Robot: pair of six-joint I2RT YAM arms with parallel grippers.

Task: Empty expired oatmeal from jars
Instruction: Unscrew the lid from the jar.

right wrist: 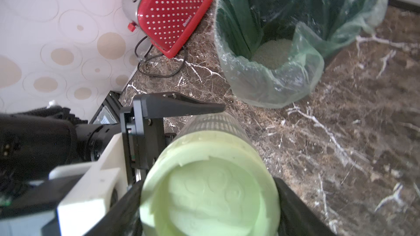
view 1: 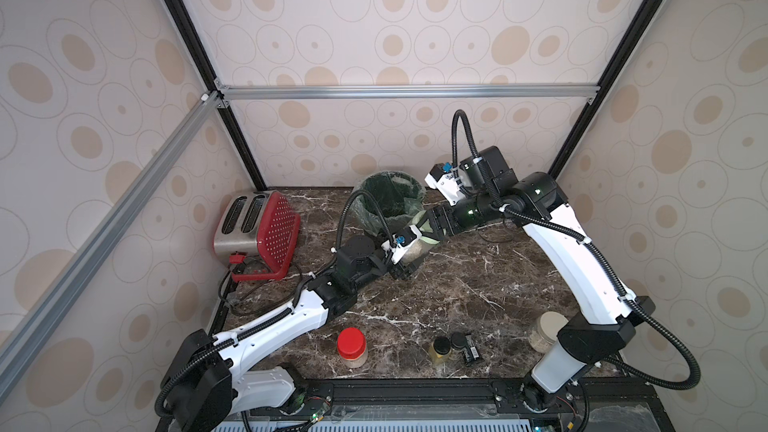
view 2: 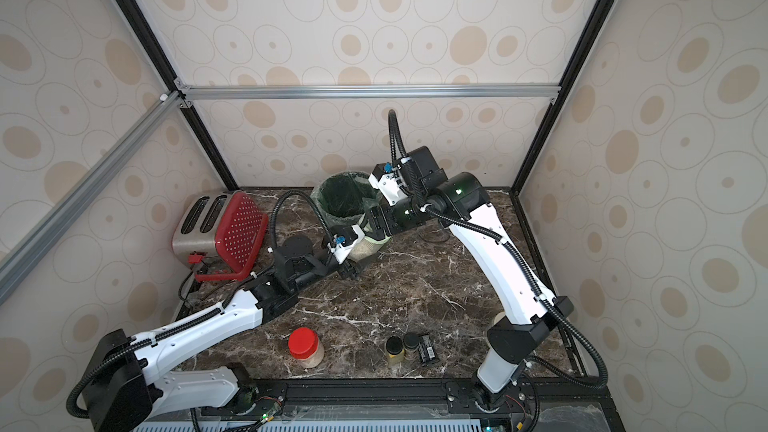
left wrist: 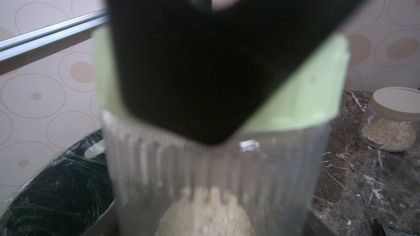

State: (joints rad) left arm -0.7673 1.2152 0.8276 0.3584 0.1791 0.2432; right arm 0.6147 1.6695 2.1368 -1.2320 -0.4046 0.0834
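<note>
Plainly, the left gripper [view 1: 409,260] was clamped on the green-lidded jar [left wrist: 204,169], with one black finger lying along its ribbed clear wall. The jar was just beside the bin [right wrist: 261,85], on the side that faced the arm bases; it leaned rather than stood upright, and its base was held clear of the marble counter [view 1: 457,292]. The green lid [right wrist: 209,191] was still on the jar; the right gripper [view 1: 430,228] had it between its fingers [right wrist: 295,207], one dark finger pressed to each side of the rim, so it looked closed on the lid. The oatmeal [left wrist: 204,214] lay as a pale heap at the end of the jar away from the lid; a heap of pale grain [right wrist: 272,51] lay at the bottom of the bin, inside its green liner.

A red and steel toaster [view 1: 257,230] stood near the bin on the left arm's side, close to the wall. Well apart from the bin, along the counter's edge by the arm bases, stood the red-lidded jar [view 1: 352,347] and the beige-lidded jar [left wrist: 391,119]; both were capped with pale flakes inside, and in a top view the right arm partly hid the beige one. Between those two, also well apart from the bin, two black-capped bottles [view 1: 449,346] stood touching; a small black box [view 1: 473,350] lay just beside them.
</note>
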